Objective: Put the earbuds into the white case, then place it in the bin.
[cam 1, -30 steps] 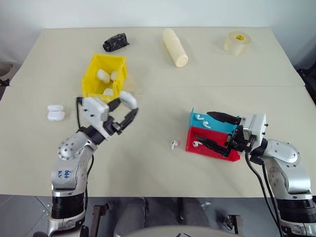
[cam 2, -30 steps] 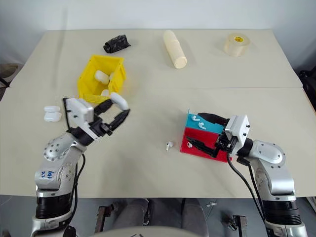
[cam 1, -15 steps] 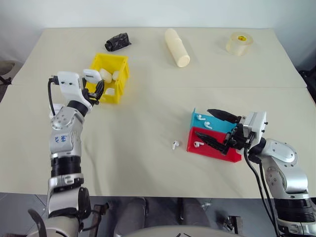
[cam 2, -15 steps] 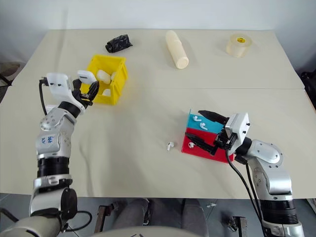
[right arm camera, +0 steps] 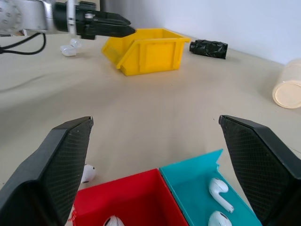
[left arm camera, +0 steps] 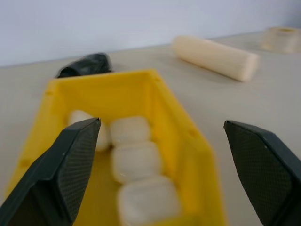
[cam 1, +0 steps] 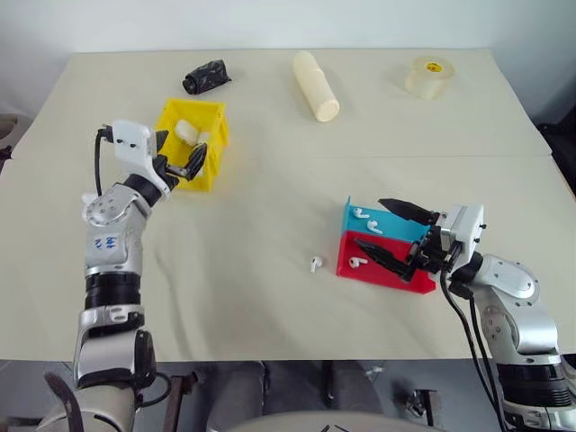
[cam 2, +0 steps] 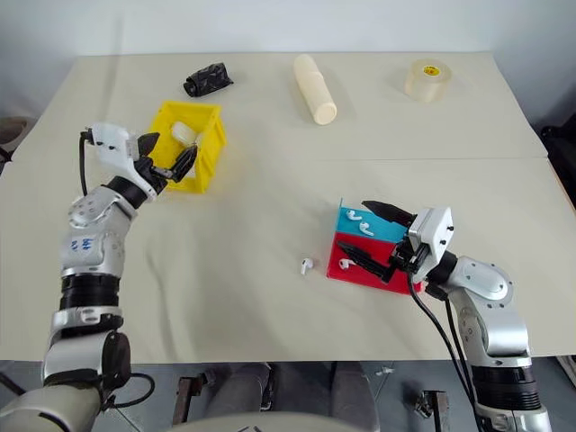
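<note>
Your head views look forward and down over the whole tabletop (cam 1: 288,297). Your left wrist view sits close at the bin (left arm camera: 174,122), facing the far edge. Your right wrist view looks low across the tabletop; it shares that bin with the others.

I'm looking at what seems a robot test lab, not a home: a bare cream bench (cam 1: 270,234) against a plain white wall (cam 1: 270,22), with props laid out apart from one another, namely a yellow bin (cam 1: 211,144), red and teal trays (cam 1: 382,247), a tape roll (cam 1: 428,76) and a cream cylinder (cam 1: 315,85).
</note>
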Tool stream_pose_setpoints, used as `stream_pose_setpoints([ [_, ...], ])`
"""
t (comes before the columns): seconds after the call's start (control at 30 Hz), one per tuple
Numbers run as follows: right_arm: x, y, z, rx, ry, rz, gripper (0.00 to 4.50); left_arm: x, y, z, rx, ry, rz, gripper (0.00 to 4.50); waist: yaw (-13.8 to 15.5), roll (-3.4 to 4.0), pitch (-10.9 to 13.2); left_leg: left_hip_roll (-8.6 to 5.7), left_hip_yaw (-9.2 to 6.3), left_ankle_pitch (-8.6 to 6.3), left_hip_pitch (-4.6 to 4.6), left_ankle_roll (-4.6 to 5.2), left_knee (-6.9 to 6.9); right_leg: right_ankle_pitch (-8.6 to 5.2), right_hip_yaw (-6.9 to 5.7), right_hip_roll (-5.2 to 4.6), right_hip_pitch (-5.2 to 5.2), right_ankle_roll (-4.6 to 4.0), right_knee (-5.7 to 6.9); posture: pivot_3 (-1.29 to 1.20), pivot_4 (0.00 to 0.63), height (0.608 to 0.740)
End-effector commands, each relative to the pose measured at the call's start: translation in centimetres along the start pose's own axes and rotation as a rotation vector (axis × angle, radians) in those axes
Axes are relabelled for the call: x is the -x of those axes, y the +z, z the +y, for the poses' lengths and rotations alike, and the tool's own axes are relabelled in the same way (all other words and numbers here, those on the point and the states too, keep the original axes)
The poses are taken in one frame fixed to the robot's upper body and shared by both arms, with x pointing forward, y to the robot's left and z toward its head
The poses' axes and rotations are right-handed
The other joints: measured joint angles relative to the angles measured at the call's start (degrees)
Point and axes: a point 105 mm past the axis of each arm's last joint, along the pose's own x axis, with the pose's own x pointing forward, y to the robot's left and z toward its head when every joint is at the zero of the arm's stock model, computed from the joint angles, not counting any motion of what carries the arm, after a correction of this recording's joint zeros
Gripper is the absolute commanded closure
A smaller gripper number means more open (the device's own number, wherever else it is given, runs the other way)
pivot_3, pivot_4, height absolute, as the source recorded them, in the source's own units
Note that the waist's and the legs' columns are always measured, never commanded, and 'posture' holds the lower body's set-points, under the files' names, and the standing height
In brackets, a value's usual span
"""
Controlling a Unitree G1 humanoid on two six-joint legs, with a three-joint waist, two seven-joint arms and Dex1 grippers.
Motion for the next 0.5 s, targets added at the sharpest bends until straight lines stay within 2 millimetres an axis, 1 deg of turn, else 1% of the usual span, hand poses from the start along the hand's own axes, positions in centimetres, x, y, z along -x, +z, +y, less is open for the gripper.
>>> stream_pose_setpoints([
  [0.03,1.1,0.8,-0.9,0.062,0.001,0.009,0.0,3.3,1.7,-1.8,-0.098,-0.166,-0.007,0.02,-0.29,0.01,0.0,0.03,0.03,-0.01,0.01,0.0,-0.03,0.0,0.04,0.01,0.0,-0.01,-0.01,0.0,0.15,0.74],
  [0.07,1.3,0.8,-1.1,0.063,0.009,0.016,0.0,4.6,1.5,-2.5,-0.117,-0.22,0.006,0.02,-0.27,0.0,0.0,0.04,0.04,-0.01,0.03,-0.01,-0.05,-0.01,0.06,0.0,0.0,-0.02,0.0,0.0,0.15,0.74],
  [0.13,1.7,0.8,-1.2,0.061,0.04,0.031,0.0,7.2,0.6,-3.3,-0.19,-0.271,0.057,0.02,-0.19,0.03,0.0,0.12,0.05,-0.01,0.03,-0.02,-0.05,-0.02,0.05,0.03,0.01,-0.03,-0.05,0.0,0.15,0.74],
  [0.27,2.5,0.5,-1.3,0.034,0.079,0.052,0.0,10.3,-1.6,-4.3,-0.256,-0.325,0.158,0.02,0.34,0.04,0.01,0.14,0.05,-0.02,0.1,-0.02,-0.05,-0.05,0.06,0.0,0.07,-0.1,-0.21,0.0,0.15,0.74],
  [0.37,3.1,0.2,-1.4,0.03,0.101,0.078,0.0,11.2,-2.2,-5.3,-0.266,-0.372,0.161,0.02,1.05,0.04,0.01,0.13,0.01,-0.03,0.13,-0.01,-0.01,-0.05,0.04,-0.01,0.16,-0.1,-0.28,0.0,0.15,0.74],
  [0.5,3.8,-0.2,-1.2,0.045,0.131,0.111,0.0,11.0,-2.0,-6.3,-0.295,-0.401,0.125,0.02,1.46,0.05,0.0,0.13,0.0,-0.04,0.13,-0.01,-0.01,-0.05,0.01,-0.02,0.16,-0.1,-0.29,0.0,0.15,0.74],
])
